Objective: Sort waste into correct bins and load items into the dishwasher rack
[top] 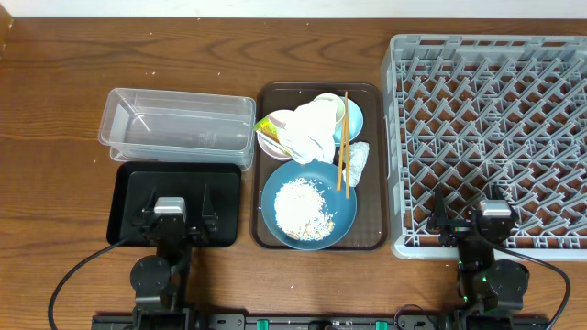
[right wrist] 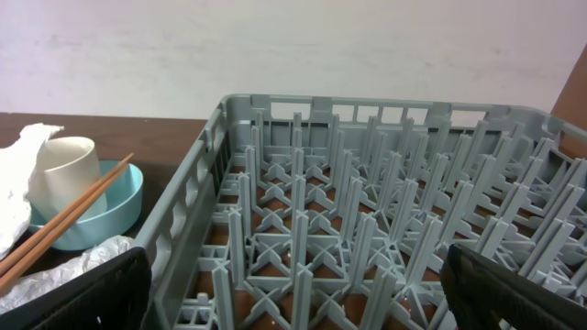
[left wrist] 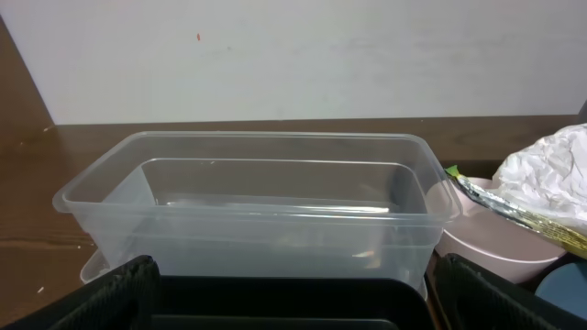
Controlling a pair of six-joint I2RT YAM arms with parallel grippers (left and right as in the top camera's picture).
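I work at a dark brown wooden desk (top: 55, 101), its grain running sideways; behind it rises a plain white wall (left wrist: 293, 55), evenly lit.

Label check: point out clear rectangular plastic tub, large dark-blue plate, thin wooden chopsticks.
clear plastic tub (top: 179, 128), overhead view, floor.
dark-blue plate (top: 342, 209), overhead view, bare right rim.
wooden chopsticks (top: 342, 137), overhead view, mid-shaft.
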